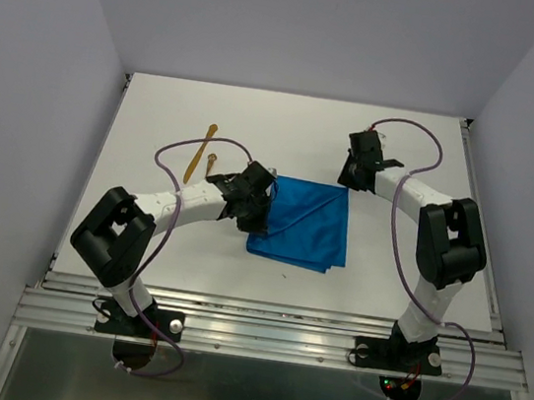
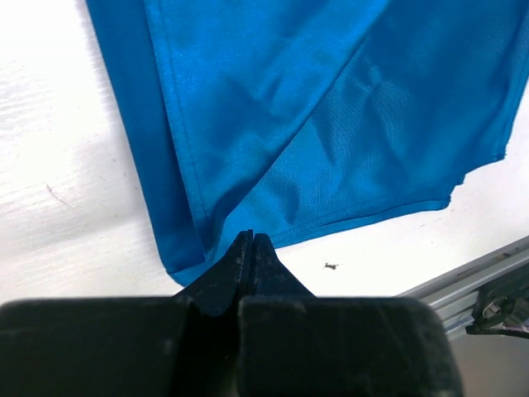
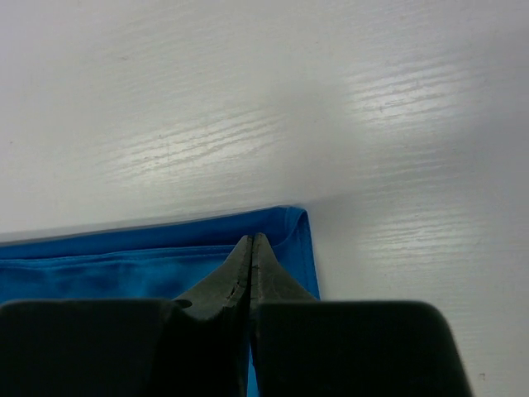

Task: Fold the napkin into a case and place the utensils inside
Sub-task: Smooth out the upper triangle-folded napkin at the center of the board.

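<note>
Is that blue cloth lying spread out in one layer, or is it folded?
Folded: the napkin shows several stacked layers, with stepped edges and a diagonal flap lying on top.

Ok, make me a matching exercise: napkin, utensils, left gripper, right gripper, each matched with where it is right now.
1 napkin
2 utensils
3 left gripper
4 right gripper

A shut at the napkin's far right corner
B lying loose, back left of the napkin
C folded, between the two grippers
D shut at the napkin's left edge

Pairs: 1-C, 2-B, 3-D, 4-A
</note>
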Available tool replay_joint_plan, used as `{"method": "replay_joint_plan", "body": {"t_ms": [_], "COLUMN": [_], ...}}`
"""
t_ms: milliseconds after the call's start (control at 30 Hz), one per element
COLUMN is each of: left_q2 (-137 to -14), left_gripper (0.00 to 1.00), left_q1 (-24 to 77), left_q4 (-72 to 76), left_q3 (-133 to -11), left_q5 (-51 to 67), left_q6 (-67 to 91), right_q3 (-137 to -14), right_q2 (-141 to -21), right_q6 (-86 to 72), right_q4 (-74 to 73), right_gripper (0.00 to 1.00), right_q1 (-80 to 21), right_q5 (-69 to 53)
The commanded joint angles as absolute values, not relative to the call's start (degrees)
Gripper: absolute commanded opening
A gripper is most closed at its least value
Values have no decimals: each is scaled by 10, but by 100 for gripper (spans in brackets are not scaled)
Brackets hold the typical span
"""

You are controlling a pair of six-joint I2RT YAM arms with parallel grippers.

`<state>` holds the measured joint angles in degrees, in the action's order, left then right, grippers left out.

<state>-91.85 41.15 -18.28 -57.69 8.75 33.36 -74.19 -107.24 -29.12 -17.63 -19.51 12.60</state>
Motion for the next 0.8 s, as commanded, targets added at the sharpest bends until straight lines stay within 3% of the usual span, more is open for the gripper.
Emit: {"method": "replay_joint_plan", "body": {"t_ms": [0, 400, 767], "left_q2": [-906, -937, -889], "left_gripper": [0, 0, 0], "left_q1": [412, 411, 411], "left_q4": [-215, -186, -199], "left_q3": [-585, -549, -577], "left_q5": [62, 30, 38], "left_q6": [332, 363, 349], "right_q3": [-761, -769, -759], "right_q2": [-1079, -1136, -1018], "right_q6": [-276, -275, -278], "right_q4": [-184, -177, -186], "right_gripper": [1, 1, 1], "right_q1": [-188, -188, -188], "right_q5": [156, 157, 113]}}
